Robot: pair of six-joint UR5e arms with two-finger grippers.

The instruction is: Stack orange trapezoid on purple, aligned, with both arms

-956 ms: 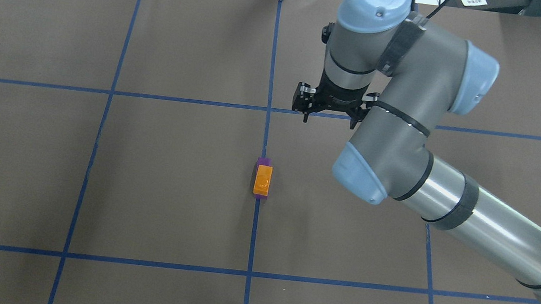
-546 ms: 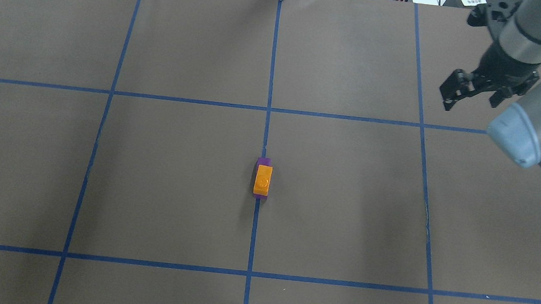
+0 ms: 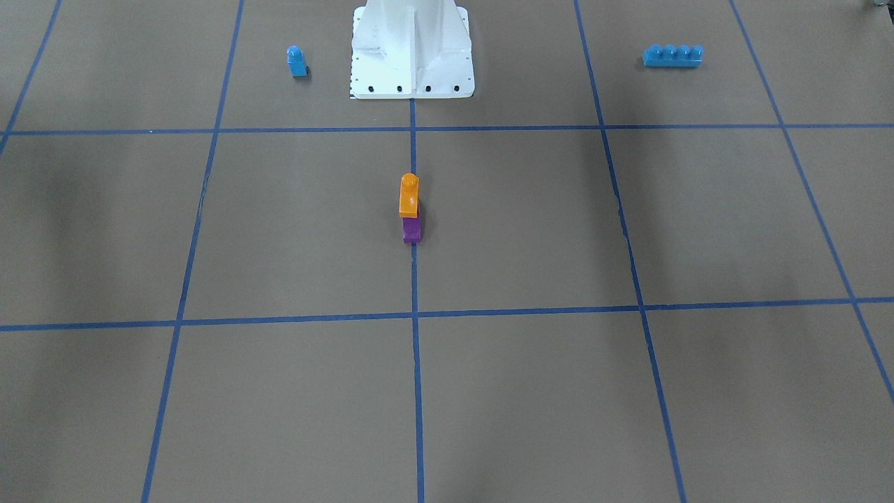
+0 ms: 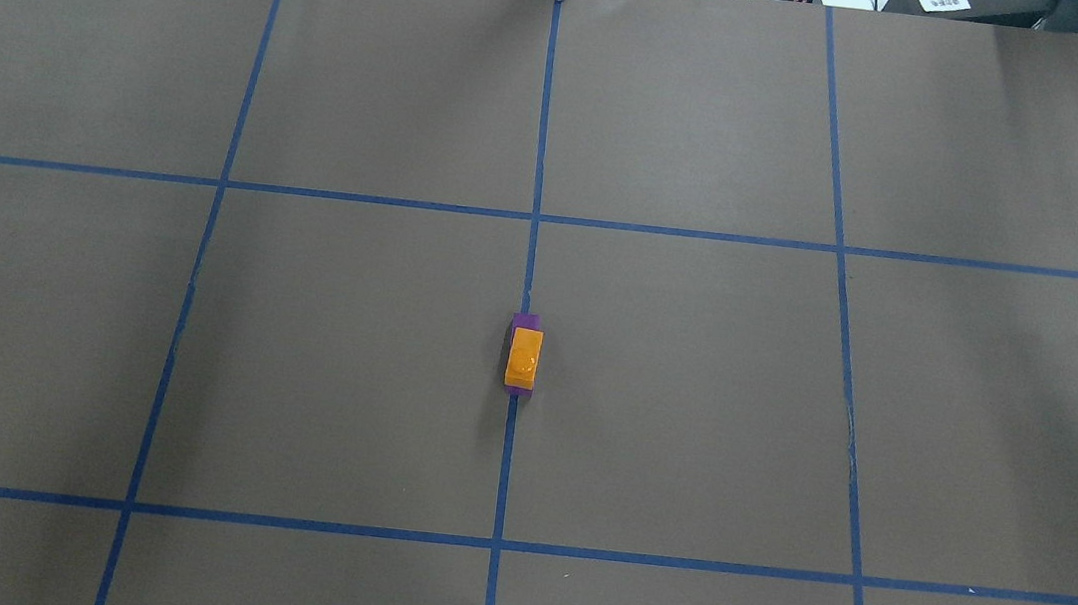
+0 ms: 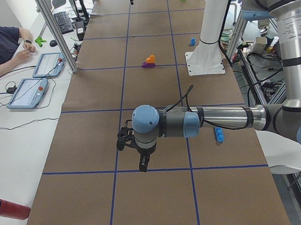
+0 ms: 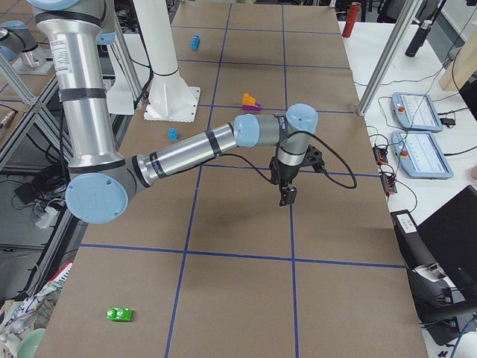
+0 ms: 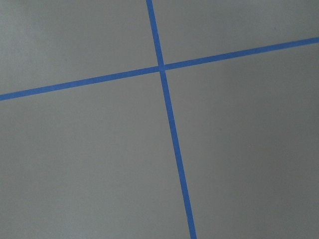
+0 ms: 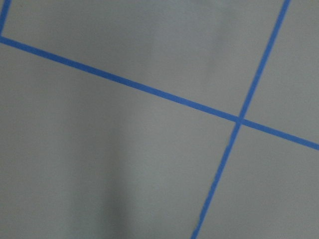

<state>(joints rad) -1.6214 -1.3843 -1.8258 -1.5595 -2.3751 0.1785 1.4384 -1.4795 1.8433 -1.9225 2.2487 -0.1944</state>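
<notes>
Orange trapezoid sits on top of the purple brick near the middle of the bench, right on the blue tape line that runs away from the robot. From overhead, a narrow strip of purple shows past the orange brick's far end and only a sliver at its near end. The front-facing view shows the orange brick's single stud pointing up. Nothing touches the stack.

Both arms are well apart from it. The left arm stretches out over the bench towards the robot's left end, and the left jaws point down above a tape line. They show only in that side view, so I cannot tell how far apart they stand, and nothing can be made out between them. The right arm reaches the other way with the right jaws also pointing down over the bench. Their opening cannot be judged either. Each wrist camera sees only brown bench and crossing blue tape.

A small blue brick and a long blue brick lie either side of the white pedestal.
</notes>
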